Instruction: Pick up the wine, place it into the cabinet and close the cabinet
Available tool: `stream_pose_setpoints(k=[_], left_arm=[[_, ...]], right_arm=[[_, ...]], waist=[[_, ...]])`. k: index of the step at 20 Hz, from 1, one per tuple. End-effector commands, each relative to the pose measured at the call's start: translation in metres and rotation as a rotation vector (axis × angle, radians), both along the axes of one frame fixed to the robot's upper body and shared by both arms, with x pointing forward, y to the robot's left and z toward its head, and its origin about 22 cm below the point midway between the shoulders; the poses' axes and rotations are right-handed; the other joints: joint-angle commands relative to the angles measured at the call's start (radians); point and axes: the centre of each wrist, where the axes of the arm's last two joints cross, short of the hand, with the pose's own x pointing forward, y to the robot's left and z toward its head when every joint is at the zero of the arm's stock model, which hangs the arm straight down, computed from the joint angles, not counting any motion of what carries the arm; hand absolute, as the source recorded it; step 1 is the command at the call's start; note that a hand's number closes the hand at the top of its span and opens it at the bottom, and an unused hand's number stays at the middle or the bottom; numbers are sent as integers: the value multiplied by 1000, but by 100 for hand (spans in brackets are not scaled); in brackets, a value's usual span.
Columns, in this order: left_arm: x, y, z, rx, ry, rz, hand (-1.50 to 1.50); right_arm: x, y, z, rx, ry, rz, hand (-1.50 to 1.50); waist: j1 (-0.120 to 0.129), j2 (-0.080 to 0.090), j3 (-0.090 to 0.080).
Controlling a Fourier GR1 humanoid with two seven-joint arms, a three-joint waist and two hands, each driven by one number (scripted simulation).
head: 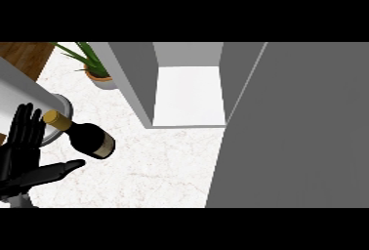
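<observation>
Fingers straight and spread, the left robot hand (25, 151) shows at the view's left edge, thumb stretched out toward the right, holding nothing. Just beside its fingertips, the wine (81, 134) bottle is seen tilted above the white marbled floor (158, 166), gold-capped neck toward the fingers, dark body with a tan label toward the lower right; whether a finger touches the cap cannot be told. Behind the bottle sits a round grey object (59, 117), partly hidden. Farther back a potted plant (93, 66) stands near the cabinet (187, 97), which is open, its pale shelf bare. Its large grey door (296, 136) fills the right side.
</observation>
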Motion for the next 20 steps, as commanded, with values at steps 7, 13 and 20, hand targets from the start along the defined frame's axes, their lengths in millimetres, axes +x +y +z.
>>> stream_pose_setpoints(k=[7,13,20], left_arm=[[-9,19,-48,-2,51,-10,-150],[8,26,-74,-22,49,62,-150],[13,22,-98,-45,66,10,-150]], right_arm=[[-29,-11,15,1,-98,-58,-150],[-39,-18,23,5,-92,-49,-150],[-39,-14,17,19,-105,-55,-150]], waist=[[5,2,0],[-9,1,0],[-15,1,-1]])
